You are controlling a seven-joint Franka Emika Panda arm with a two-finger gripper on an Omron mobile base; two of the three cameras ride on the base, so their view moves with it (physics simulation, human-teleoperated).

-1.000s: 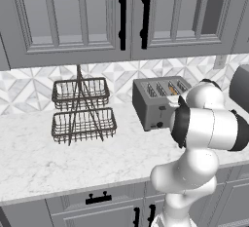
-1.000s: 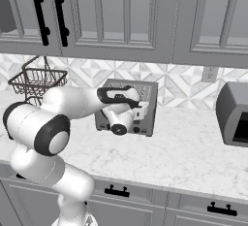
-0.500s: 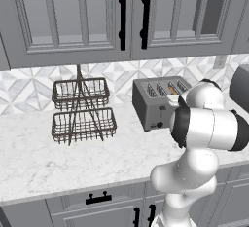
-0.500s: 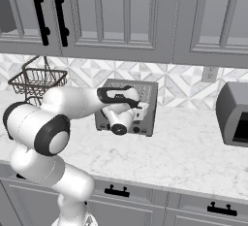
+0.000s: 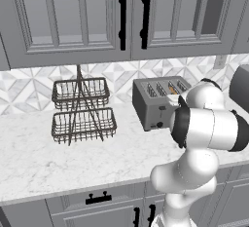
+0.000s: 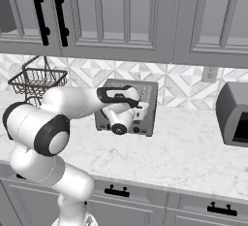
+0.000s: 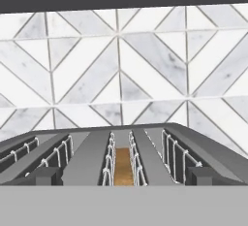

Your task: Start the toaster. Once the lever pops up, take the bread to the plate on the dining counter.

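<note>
**Tool poised at the toaster front**

Centre of the right base view, the boxy grey metal toaster [image 6: 127,106] sits on the marble bench [image 6: 184,152]. The tool [image 7: 123,175], spread wide, faces its slots; the tan bread slice [image 7: 123,166] sits low in one, likely awaiting the lever.

Even, soft, bright light, no clear source. Shadows: none visible on the worktop [image 6: 193,147] at frame centre, under the toaster [image 6: 127,107]; none below the upper cabinets [image 5: 121,16] along the top of the backsplash [image 7: 121,65]. No glare, no blur, no edge distortion. Rendered pics, edges slightly jagged. Hand view: dark strip across the top, rest sharp.
</note>
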